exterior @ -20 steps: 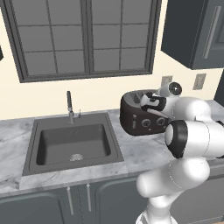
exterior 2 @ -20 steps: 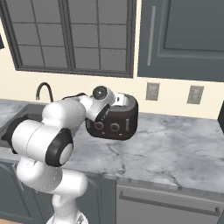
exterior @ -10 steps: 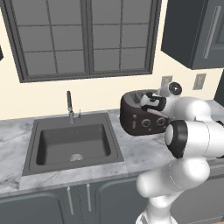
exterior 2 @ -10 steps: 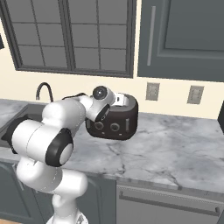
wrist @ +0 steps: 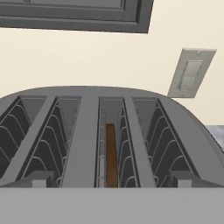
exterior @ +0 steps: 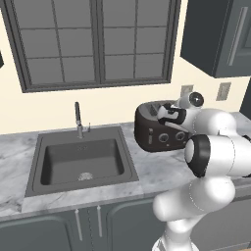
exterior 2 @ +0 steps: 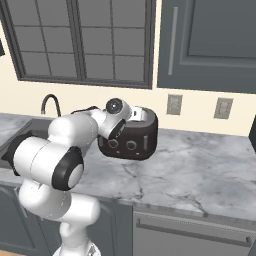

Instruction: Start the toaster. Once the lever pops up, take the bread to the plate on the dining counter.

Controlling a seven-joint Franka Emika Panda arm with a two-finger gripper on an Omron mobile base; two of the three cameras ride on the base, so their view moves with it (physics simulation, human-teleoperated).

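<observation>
- We see the toaster on the marble surface, against the cream wall; we take it as our landmark.
- In the hand view the toaster shows four top slots, and the bread stands on edge as a thin brown strip deep in the third slot from the left; the other three slots show bare wire guides.
- In the right base view the toaster's front carries two round silvery knobs side by side, with a small pale tab to their right that may be the lever; we cannot tell how high it sits.
- Our claw sits just above the toaster's top, at its front edge, with the wrist bent down over the slots.
- In the hand view the two dark fingertips stand far apart at the bottom, one at each side of the toaster's top, with nothing between them: the claw is released and empty.
- We cannot tell whether the tips touch the toaster's top.
- Left of the toaster, set in the same surface, lies the dark sink with a faucet at its back edge.
- Above the sink, left of the toaster, is a dark-framed window.
- On the wall right of the toaster are two pale outlets, and above them hangs a dark cabinet.
</observation>
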